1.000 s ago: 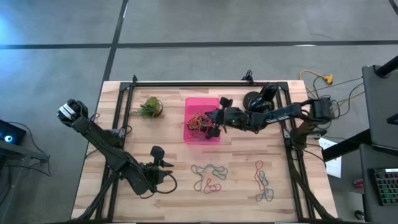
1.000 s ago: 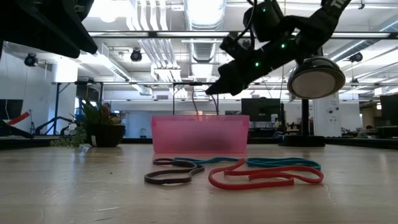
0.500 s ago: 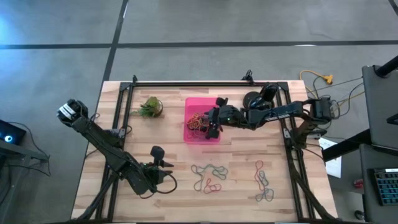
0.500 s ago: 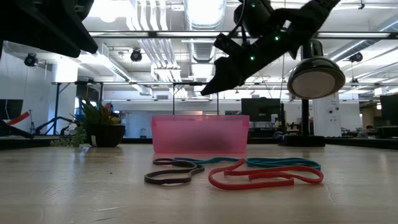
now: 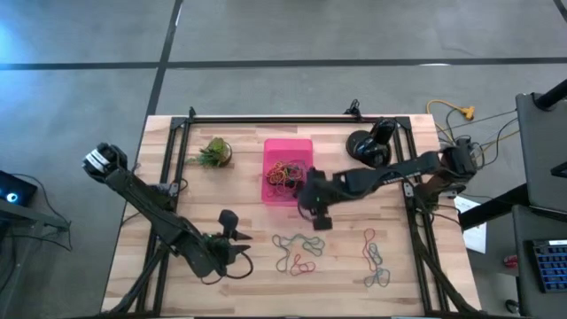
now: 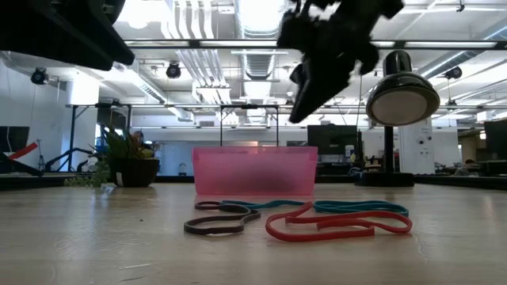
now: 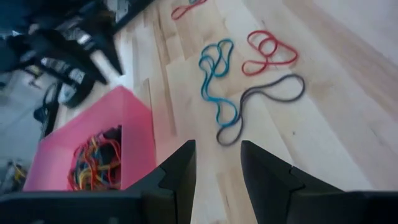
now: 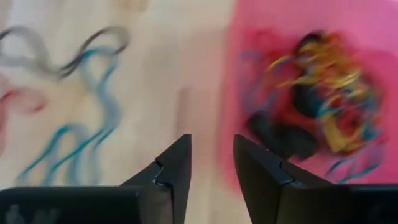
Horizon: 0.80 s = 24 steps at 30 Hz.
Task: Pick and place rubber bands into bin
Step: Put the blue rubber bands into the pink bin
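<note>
Rubber bands [image 5: 286, 175] lie heaped inside the bin [image 5: 273, 196], with two further clusters loose on the table [image 5: 239, 217]: one [image 5: 299, 252] near of the bin, another [image 5: 376, 259] to its right. Right gripper [image 5: 321, 221] hangs above the table just off the bin's near right corner, between bin and the loose cluster, fingers parted with nothing between them. Left gripper [image 5: 234, 236] sits at the near left, well apart from the bin, fingers likewise parted and empty. A small plant [image 5: 213, 152] stands left of the bin; a black lamp [image 5: 368, 144] stands to its right.
</note>
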Each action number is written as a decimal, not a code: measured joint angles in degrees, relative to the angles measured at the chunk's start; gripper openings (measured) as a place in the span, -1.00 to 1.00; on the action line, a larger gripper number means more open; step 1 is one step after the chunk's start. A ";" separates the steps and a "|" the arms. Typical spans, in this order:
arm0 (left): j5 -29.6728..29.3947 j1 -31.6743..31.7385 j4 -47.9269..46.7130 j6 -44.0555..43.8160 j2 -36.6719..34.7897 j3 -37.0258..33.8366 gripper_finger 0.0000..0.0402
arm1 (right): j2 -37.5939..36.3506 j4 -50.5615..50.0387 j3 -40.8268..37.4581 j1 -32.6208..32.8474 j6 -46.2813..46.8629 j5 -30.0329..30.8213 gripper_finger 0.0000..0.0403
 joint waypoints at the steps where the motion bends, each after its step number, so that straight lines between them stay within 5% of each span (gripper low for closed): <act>1: 0.00 0.10 1.04 1.08 0.42 0.00 -0.45 | 0.00 -2.22 0.51 1.28 1.31 0.00 -0.45; 11: -0.01 3.29 5.57 4.45 4.29 -0.02 -0.45 | -0.04 -19.57 1.95 15.39 23.16 0.63 -0.56; 24: 0.02 4.68 5.93 4.44 4.12 -0.02 -0.45 | -0.24 -21.13 -6.19 34.37 53.42 0.88 -0.69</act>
